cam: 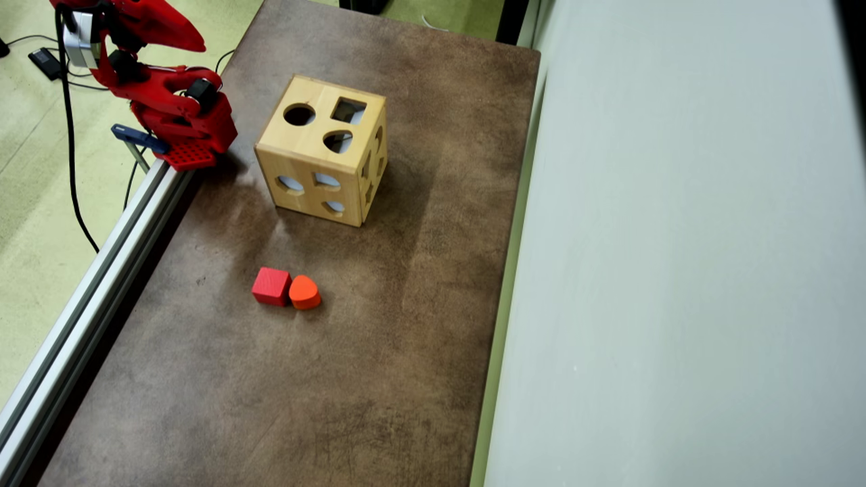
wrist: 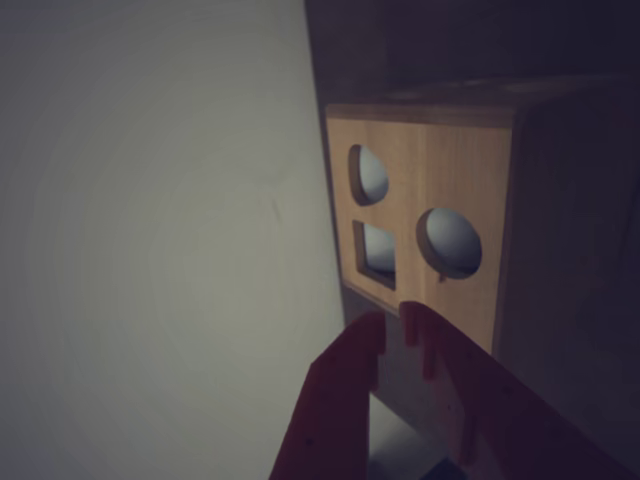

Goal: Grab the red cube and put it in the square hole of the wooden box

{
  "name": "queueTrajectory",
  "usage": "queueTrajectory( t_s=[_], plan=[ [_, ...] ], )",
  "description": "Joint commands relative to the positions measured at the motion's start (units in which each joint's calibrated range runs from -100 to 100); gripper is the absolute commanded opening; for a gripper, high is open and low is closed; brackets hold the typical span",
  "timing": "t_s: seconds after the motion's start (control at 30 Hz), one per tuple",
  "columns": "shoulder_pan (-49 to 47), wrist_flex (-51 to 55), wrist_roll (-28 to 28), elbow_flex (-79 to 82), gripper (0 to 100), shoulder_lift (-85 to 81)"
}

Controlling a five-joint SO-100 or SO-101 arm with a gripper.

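The red cube (cam: 272, 286) is seen in the overhead view lying on the brown bench (cam: 379, 379), touching the orange rounded block (cam: 304, 292) on its right side in that view, with its other sides free. The wooden box (cam: 325, 149) stands well apart from it, toward the top of the picture, with the square hole (cam: 348, 110) on its upward face beside a round hole (cam: 299, 114). The claw (wrist: 392, 322) is shown in the wrist view with its two red fingers nearly together and nothing between them; it is taken to be clenched and empty. It is pointed at the holed face of the box, not at the cube. In the overhead view the arm (cam: 169, 101) is folded at the top left edge of the bench, so the cube lies down-picture and to the right of it, below the box. The cube is absent from the wrist view, and the claw tips can be made out in the overhead view.
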Motion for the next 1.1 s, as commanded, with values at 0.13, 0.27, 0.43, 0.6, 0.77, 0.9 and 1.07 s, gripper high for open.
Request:
queueTrajectory(
  t_s=[0.13,0.27,0.43,0.6,0.77,0.9,1.07],
  plan=[
    [7.84,-11.57,0.29,-12.04,4,33.00],
    [16.98,-18.32,0.29,-19.47,4,48.20],
    [23.74,-24.92,0.29,-21.08,4,63.40],
    [24.11,-26.60,-0.10,-20.63,4,75.72],
    [23.44,-26.60,-0.10,-20.63,4,84.89],
    [23.44,-25.72,-0.15,-20.54,4,89.90],
    [24.33,-25.72,-0.15,-20.63,4,89.48]
  ],
)
